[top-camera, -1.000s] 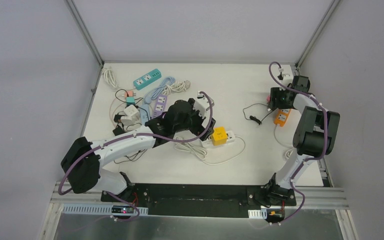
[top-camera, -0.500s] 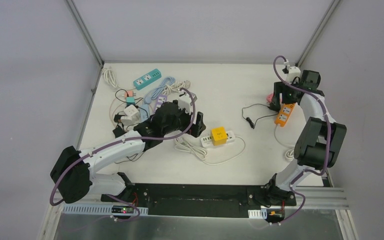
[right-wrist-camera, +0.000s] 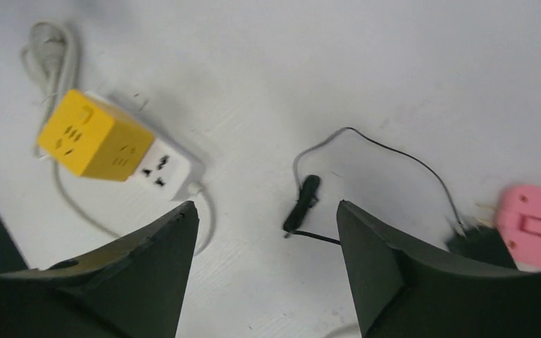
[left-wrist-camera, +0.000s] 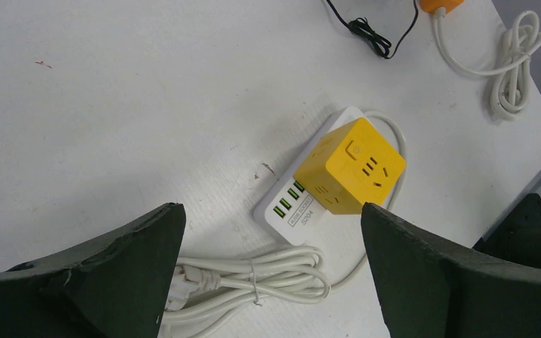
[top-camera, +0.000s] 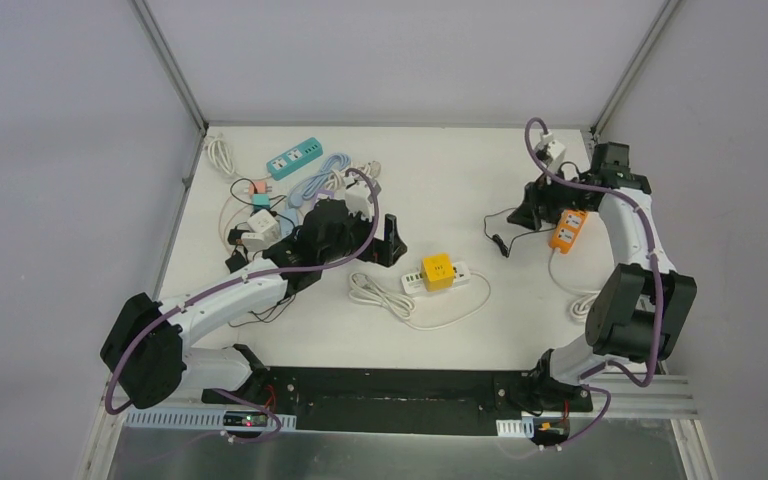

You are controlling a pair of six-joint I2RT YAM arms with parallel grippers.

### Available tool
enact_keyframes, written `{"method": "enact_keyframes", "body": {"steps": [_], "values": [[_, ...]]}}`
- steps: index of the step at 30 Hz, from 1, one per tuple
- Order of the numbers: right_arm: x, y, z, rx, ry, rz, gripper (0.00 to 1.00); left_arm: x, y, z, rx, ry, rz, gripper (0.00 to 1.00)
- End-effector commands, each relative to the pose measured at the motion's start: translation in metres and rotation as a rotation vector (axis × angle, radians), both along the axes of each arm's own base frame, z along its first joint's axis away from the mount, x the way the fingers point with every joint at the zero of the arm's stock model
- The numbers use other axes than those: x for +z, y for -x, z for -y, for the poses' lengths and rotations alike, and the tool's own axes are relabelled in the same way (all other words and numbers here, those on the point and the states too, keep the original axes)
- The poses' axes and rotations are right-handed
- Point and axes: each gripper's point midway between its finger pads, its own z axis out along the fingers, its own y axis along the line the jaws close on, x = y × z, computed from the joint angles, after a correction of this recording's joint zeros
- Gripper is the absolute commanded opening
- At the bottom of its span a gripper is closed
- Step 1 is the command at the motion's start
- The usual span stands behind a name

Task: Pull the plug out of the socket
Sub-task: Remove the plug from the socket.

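A yellow cube plug (top-camera: 438,271) sits plugged into a white power strip (top-camera: 462,270) at the table's middle; both also show in the left wrist view, cube (left-wrist-camera: 352,165) and strip (left-wrist-camera: 289,215), and in the right wrist view, cube (right-wrist-camera: 95,144) and strip (right-wrist-camera: 168,169). My left gripper (top-camera: 382,240) is open and empty, up and to the left of the cube; its fingers (left-wrist-camera: 127,267) frame the strip from above. My right gripper (top-camera: 526,210) is open and empty, far right of the cube, over a thin black cable (right-wrist-camera: 303,204).
The strip's coiled white cord (top-camera: 380,295) lies beside it. An orange strip (top-camera: 566,231) and a pink adapter (right-wrist-camera: 539,225) are at the right. Teal (top-camera: 294,158) and purple (top-camera: 312,188) strips, white cube adapters (top-camera: 260,226) and tangled cords fill the back left.
My left gripper has drawn back to the left, off the yellow cube. My right gripper has swung from the orange strip toward the table's middle. The plug stays in the strip.
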Motion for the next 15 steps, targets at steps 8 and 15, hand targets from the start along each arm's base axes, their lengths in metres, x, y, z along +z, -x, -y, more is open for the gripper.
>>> {"method": "enact_keyframes", "body": {"steps": [8, 15], "values": [[0.025, 0.122, -0.099, 0.780, -0.210, 0.141, 0.84, -0.001, 0.005, 0.008, -0.060, 0.036, 0.004, 0.97], [0.019, 0.141, -0.124, 0.970, -0.216, 0.161, 0.87, -0.011, 0.007, 0.007, -0.059, 0.032, -0.017, 0.97]]}}
